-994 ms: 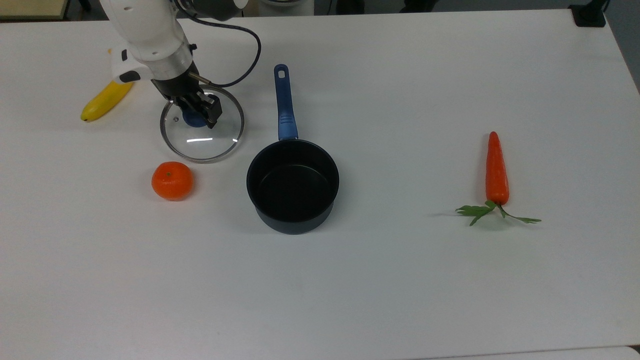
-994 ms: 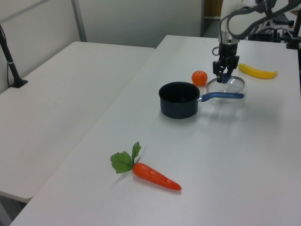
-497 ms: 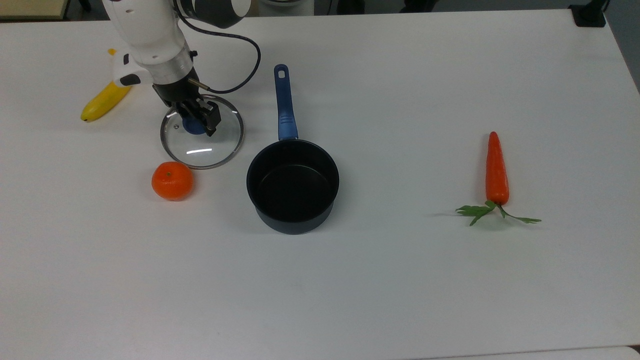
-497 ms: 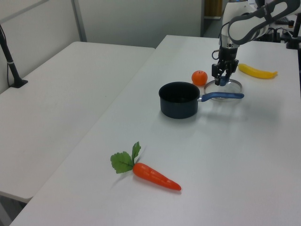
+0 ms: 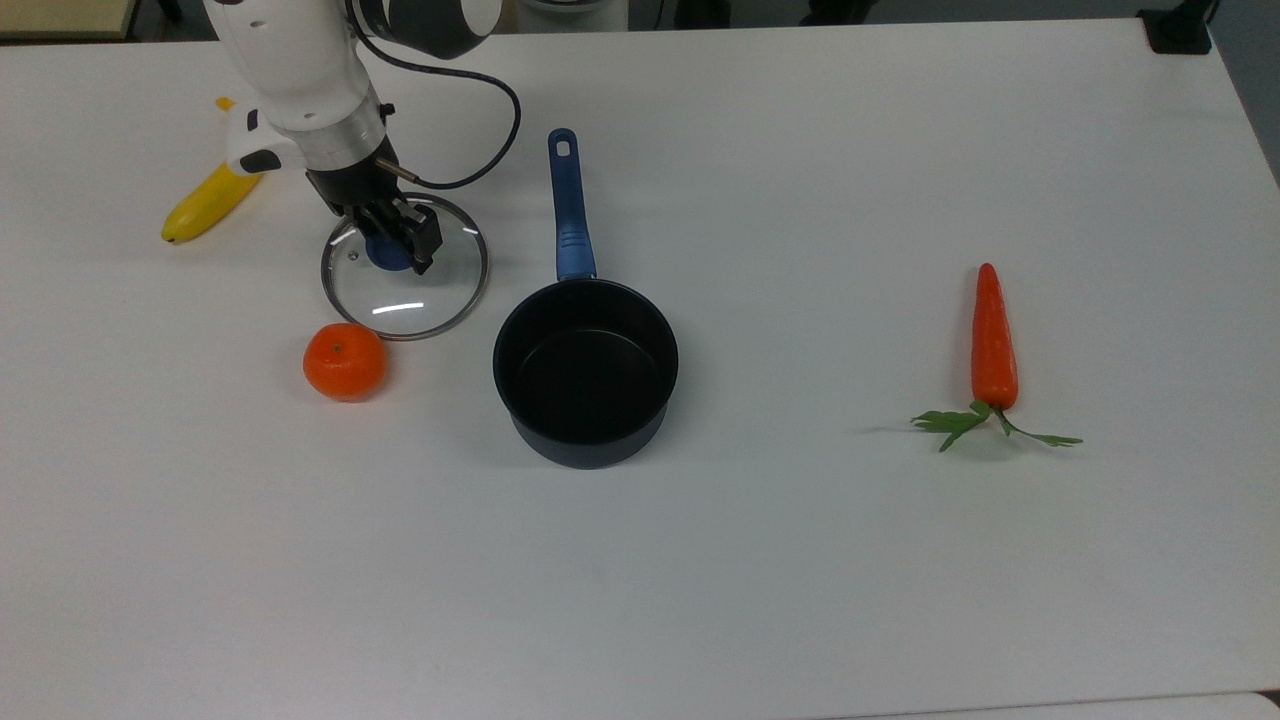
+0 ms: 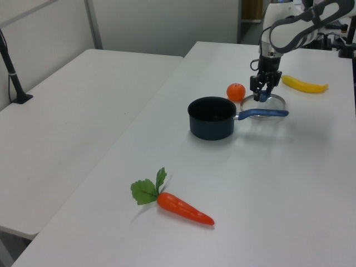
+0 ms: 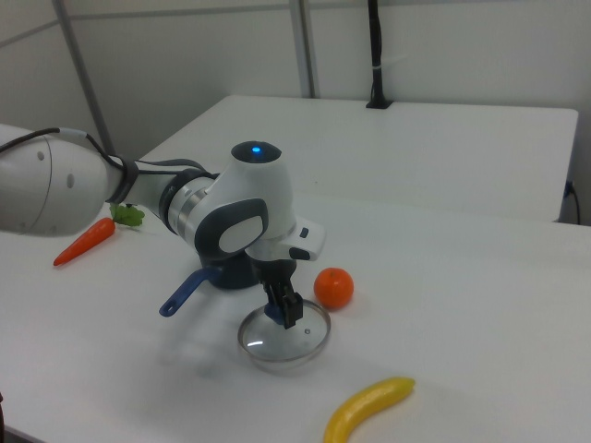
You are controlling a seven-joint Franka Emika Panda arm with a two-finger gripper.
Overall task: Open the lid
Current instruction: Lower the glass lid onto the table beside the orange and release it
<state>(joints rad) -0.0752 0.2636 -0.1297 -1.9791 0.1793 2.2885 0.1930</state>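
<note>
Orange and saucepan beside lid

lid: 1; saucepan: 1; orange: 1; banana: 1; carrot: 1

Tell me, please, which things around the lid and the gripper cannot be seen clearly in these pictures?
- Knob of the lid: largely covered by the gripper in the top view, so the hold on it cannot be judged.
- Banana: its upper end is behind the arm in the top view.
- Saucepan: its bowl is hidden behind the arm in the right view.
- Lid's print: too small to read.
</note>
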